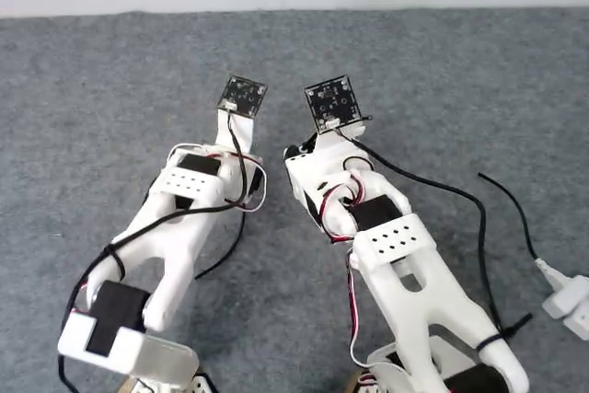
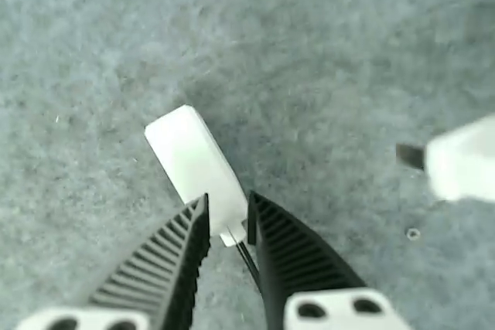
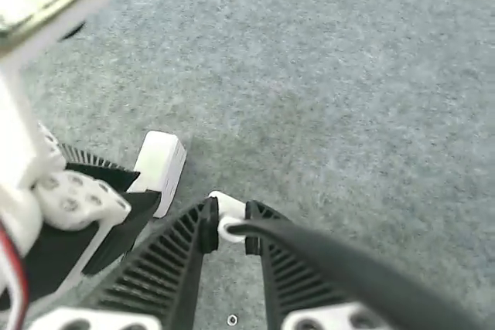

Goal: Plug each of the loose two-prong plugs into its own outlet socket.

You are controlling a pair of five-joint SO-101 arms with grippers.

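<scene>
Now the left end effector [image 2: 228,205] pinches the white socket block [image 2: 192,160] by its cable end, down at the bench [image 2: 325,44]. The right end effector [image 3: 230,218] clamps a plug [image 3: 222,202], well apart. Nothing looks mated yet; another white connector [image 1: 571,299] waits aside.

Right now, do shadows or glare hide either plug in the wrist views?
Left wrist view: even light; the white rectangular plastic block in the left claw casts a faint shadow on the grey carpet, and the small white two-prong plug glares pale. Right wrist view: no glare, but a black cable crosses the right claw.
</scene>
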